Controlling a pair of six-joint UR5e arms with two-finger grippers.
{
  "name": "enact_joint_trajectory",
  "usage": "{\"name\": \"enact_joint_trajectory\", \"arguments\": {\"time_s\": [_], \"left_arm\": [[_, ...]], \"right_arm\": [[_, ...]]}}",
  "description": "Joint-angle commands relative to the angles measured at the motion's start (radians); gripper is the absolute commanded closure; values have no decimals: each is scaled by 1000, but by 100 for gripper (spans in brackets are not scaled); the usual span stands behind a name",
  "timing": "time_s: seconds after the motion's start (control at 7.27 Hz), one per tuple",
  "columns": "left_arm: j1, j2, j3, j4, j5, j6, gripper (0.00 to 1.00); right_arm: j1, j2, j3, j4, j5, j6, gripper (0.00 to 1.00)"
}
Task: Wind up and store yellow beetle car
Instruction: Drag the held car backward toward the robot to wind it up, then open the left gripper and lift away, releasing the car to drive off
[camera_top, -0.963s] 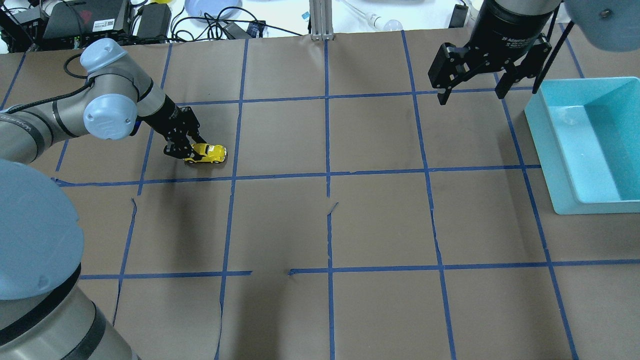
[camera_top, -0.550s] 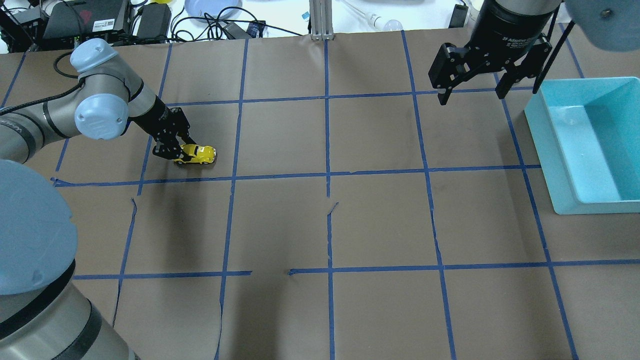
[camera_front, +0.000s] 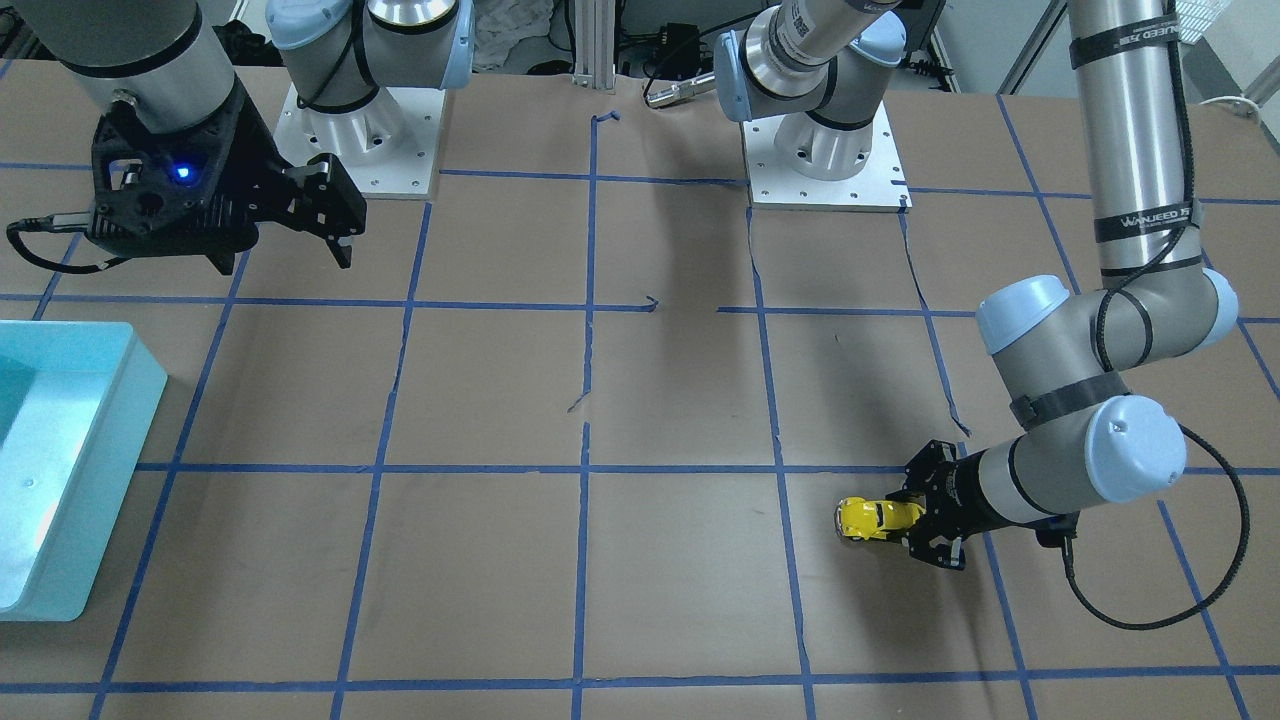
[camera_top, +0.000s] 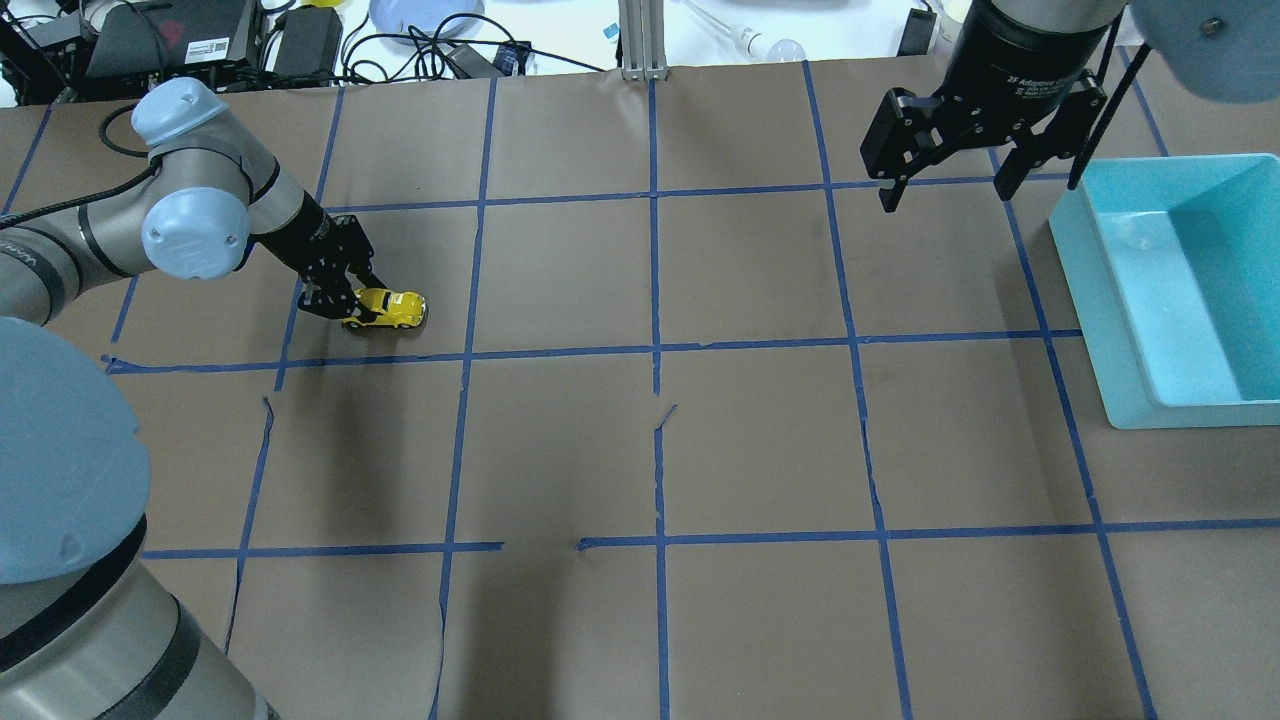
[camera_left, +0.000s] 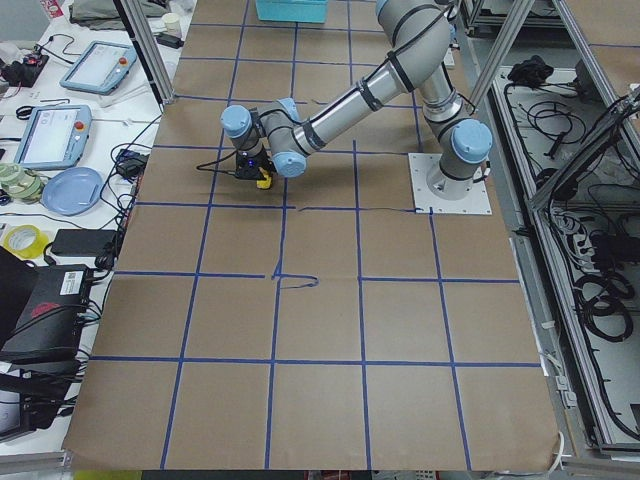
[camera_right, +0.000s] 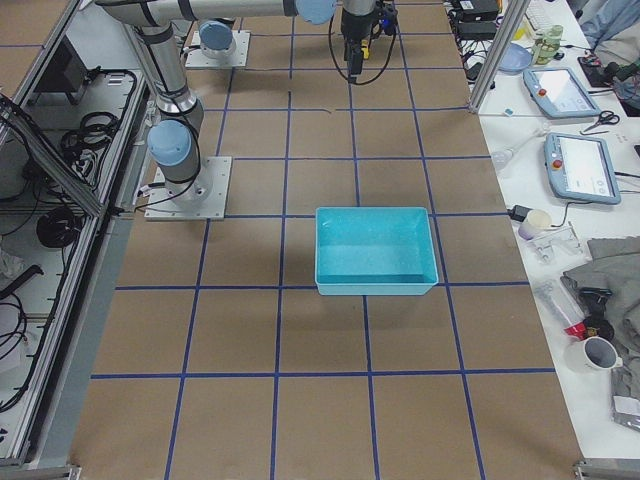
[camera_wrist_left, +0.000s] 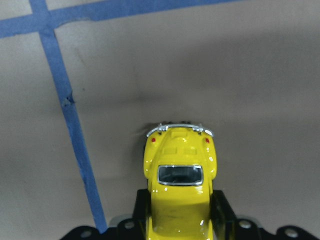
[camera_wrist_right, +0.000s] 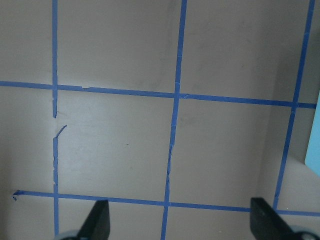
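The left arm reaches out low over the tabletop (camera_top: 760, 440), its forearm running close to level, with the wrist bent so that the left hand (camera_top: 352, 305) points nearly straight down. Its 2 black fingers (camera_wrist_left: 142, 212) are drawn in narrow and clamp the yellow beetle car (camera_top: 392, 309) by its sides, 1 finger on each flank. About half of the car's body sticks out beyond the fingertips. In the left wrist view the car fills the space between the fingers, roof up, with 1 dark window showing. The chrome bumper and 2 small red lights are on the end farthest from the hand. The car's shadow lies directly under it, so its wheels appear to be down on the brown paper. A line of blue tape runs just beside the hand on the robot's left.

The right arm comes down steeply from above, and the right hand (camera_top: 945, 195) hangs clear of the tabletop with its fingers pointing down. Its 2 fingers are spread wide with nothing between them. The right wrist view shows only paper and tape lines in the gap. A teal bin (camera_top: 1100, 300) sits just to this hand's right, a little farther from the robot, and well apart from the car.
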Motion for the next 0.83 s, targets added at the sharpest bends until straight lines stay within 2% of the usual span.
{"name": "enact_joint_trajectory", "arguments": {"time_s": [0.0, 0.14, 0.41, 0.55, 0.69], "left_arm": [[0, 2, -5, 10, 4, -68, 15], [0, 6, -1, 10, 4, -70, 8], [-13, 53, 4, 7, 6, -61, 7], [-23, 85, 5, 2, 47, -49, 8], [-31, 123, 27, -1, 70, 64, 7]], "right_arm": [[0, 1, 0, 1, 0, 2, 0], [0, 1, 3, 1, 0, 2, 0], [0, -1, 5, 1, 0, 2, 0], [0, -2, 5, -1, 0, 2, 0], [0, -2, 5, 1, 0, 3, 0]]}}
